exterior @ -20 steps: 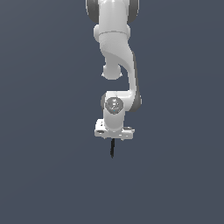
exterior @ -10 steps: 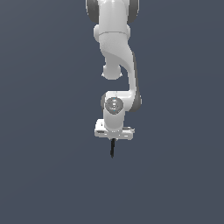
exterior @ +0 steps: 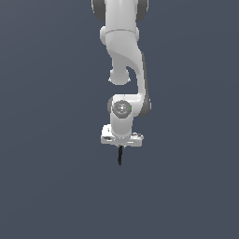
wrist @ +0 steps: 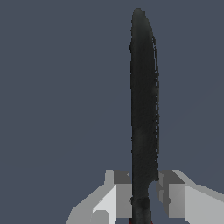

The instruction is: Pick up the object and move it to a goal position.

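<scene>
The object is a knife with a thin black blade that hangs straight down from under my white gripper in the exterior view. In the wrist view the knife runs out from between my two grey fingers, which close on its near end, where a trace of red shows at the frame edge. The gripper is shut on the knife and holds it in the air. The white arm reaches down from the top of the exterior view.
A plain dark grey-blue ground fills the exterior view all around the arm. No goal marker shows in either view.
</scene>
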Available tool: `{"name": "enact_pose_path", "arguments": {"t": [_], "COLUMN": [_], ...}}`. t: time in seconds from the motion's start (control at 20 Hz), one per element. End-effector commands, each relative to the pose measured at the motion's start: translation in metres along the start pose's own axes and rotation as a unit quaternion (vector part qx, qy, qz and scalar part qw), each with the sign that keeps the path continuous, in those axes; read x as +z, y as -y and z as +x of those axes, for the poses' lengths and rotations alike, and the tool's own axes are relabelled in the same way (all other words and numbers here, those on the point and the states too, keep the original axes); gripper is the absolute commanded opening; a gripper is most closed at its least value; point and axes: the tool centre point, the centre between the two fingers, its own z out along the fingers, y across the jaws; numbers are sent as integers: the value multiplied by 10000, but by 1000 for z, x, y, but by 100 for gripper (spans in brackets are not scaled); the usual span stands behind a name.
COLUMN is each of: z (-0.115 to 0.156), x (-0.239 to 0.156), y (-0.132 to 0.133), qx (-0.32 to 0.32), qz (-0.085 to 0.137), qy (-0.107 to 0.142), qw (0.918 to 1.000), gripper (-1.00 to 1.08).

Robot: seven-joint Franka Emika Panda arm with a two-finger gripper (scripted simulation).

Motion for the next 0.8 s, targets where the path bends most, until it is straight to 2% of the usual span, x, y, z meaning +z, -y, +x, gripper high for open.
{"name": "enact_pose_path", "arguments": {"t": [0.0,0.3,0.75], "z": [-5,-26,-72], "x": [-7,-32,-88], "y": [0,-1,-2], "qx": [0,0,0], "qz": [1,1,1], "qy": [-5,-5,-5], "qw": [10000,10000,10000], "gripper": [-100,-100,-100]}}
